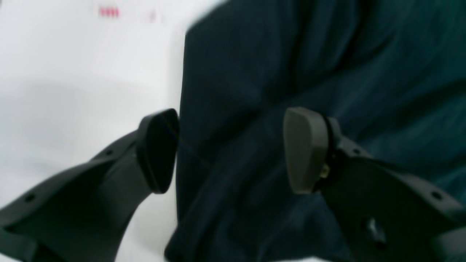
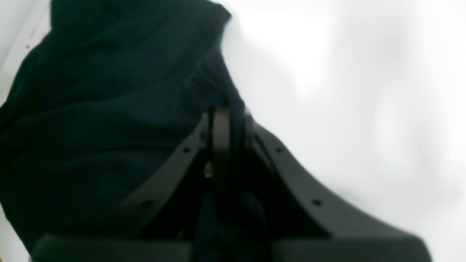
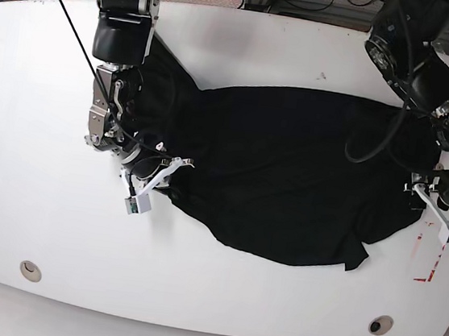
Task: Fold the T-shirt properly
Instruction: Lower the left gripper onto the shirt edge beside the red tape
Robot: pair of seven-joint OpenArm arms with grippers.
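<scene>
The T-shirt (image 3: 280, 174) lay spread across the white tabletop (image 3: 31, 154). The right pincer (image 2: 222, 120) was clamped on its edge, likely to hold it taut, while the left pincer (image 1: 229, 153) stood apart over the opposite edge.

Bare bench (image 3: 218, 297) runs wide along the near edge and the far strip behind the T-shirt (image 3: 288, 175), leaving open passage. The cloth spreads across the middle, with both arms standing over its ends.
</scene>
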